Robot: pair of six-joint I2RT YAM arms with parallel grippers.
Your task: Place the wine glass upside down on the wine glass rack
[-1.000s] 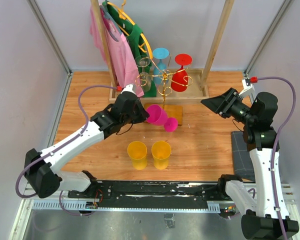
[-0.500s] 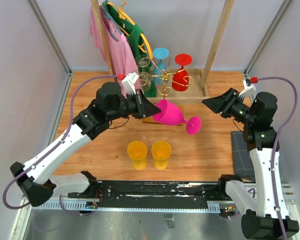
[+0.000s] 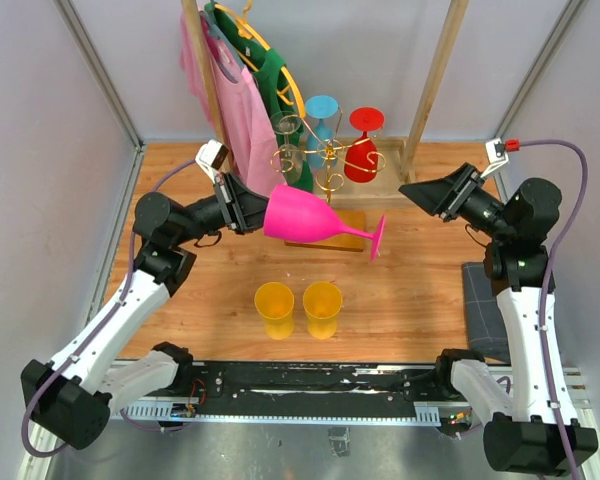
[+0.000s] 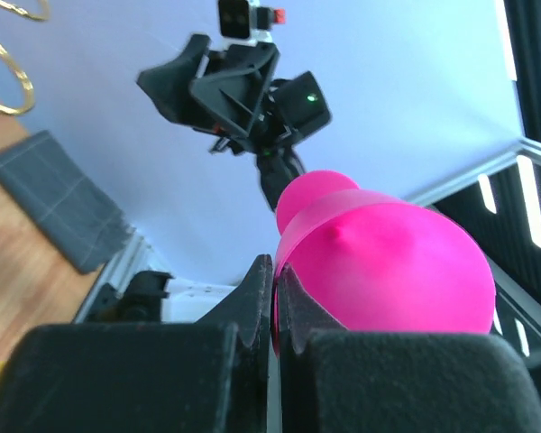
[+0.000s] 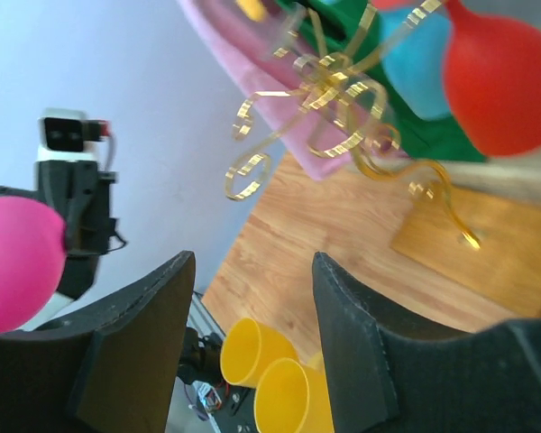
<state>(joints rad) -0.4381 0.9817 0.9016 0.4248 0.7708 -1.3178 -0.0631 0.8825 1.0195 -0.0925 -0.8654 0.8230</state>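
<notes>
- Brown wood makes up the table [image 3: 420, 290], with pale walls all round. Where is the wine glass [image 3: 302, 217]?
- Up in the air, over the middle of the table. It is pink and lies on its side. Its bowl points left and its round foot points right.
- What has hold of it?
- The left gripper [image 3: 257, 210]. Its two fingers are pinched tight on the edge of the bowl.
- And the right gripper [image 3: 413, 197]?
- Its fingers are spread wide with nothing between them. It hangs in the air off to the right of the glass, not touching it.
- Where is the wine glass rack [image 3: 327, 158]?
- Just behind the pink glass. It is thin and gold, with curly arms on top and a small wooden base [image 3: 352, 222]. A red glass [image 3: 362, 158] and a blue glass [image 3: 322, 112] are up by its arms.
- Anything else?
- Two yellow cups [image 3: 275, 305] stand side by side near the front. Pink and green clothes [image 3: 242, 95] hang on a wooden rail at the back left.
</notes>
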